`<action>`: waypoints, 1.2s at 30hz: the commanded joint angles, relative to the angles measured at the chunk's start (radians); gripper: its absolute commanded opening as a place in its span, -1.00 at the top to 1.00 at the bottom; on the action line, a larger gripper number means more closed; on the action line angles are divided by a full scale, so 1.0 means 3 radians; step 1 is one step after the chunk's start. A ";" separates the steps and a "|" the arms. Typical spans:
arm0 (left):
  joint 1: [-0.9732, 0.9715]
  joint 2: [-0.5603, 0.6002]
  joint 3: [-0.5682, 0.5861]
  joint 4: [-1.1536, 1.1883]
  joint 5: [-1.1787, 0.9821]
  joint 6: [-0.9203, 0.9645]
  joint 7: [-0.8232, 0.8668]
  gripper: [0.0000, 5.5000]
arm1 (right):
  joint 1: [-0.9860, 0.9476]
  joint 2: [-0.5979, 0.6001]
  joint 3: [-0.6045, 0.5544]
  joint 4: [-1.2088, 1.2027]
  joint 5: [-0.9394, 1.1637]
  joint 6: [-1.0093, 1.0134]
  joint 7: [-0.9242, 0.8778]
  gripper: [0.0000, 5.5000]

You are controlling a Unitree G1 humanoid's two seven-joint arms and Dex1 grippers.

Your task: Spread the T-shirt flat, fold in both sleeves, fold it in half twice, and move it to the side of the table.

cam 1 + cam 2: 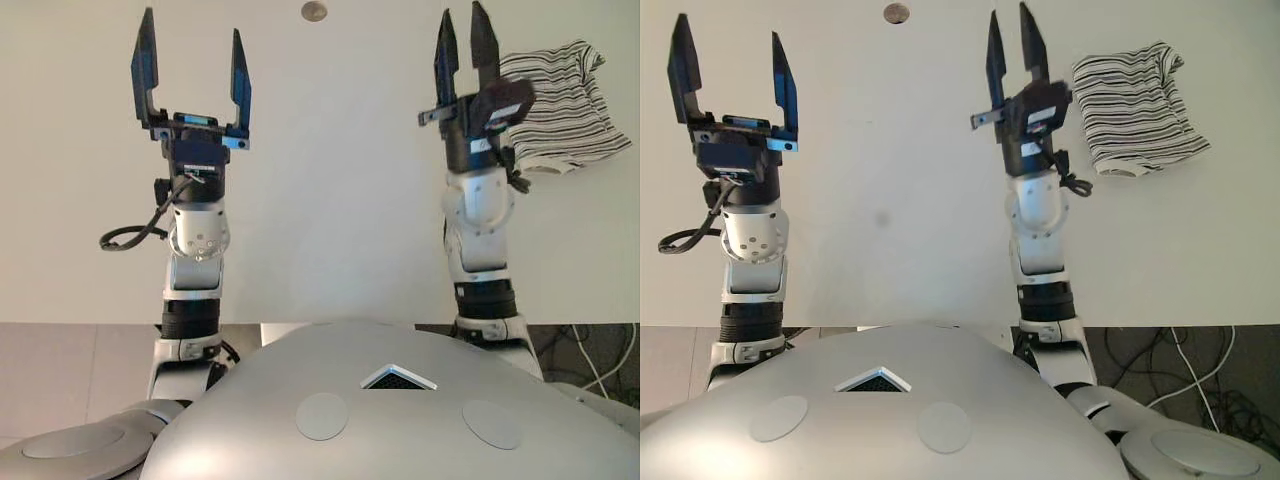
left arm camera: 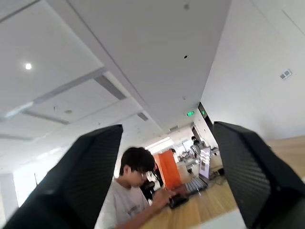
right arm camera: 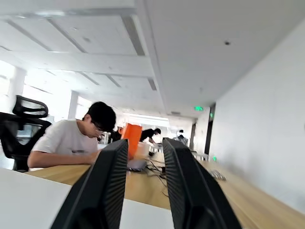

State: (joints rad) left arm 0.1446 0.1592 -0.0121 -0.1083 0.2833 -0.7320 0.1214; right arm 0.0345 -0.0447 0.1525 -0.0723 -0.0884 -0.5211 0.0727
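On the counter (image 1: 330,200), far right, the T-shirt (image 1: 1140,105) lies folded, apparently finished; left hand (image 1: 192,35) and right hand (image 1: 462,20) hover released, needing only retreat.

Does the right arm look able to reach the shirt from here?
Probably yes: the shirt lies just right of the open right gripper on the table, with nothing between them.
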 commanded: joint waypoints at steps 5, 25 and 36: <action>-0.0117 -0.0098 -0.0113 0.0558 -0.0362 -0.0171 -0.0125 -0.29 | 0.0094 -0.0042 0.0013 0.0340 -0.0254 -0.0579 -0.0110 0.43; -0.0237 -0.0183 -0.0104 0.0659 -0.0231 -0.0263 -0.0074 -0.29 | -0.0027 -0.0094 0.0052 0.0548 -0.0061 -0.0734 0.0043 0.12; -0.0206 -0.0190 -0.0099 0.0578 -0.0189 -0.0280 -0.0092 -0.29 | 0.0000 -0.0075 0.0029 0.0478 -0.0123 -0.0768 0.0012 0.12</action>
State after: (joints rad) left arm 0.0840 0.1018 -0.0434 0.0754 0.2110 -0.8159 0.0963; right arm 0.0418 -0.0678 0.1626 0.0774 -0.1202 -0.7511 0.0770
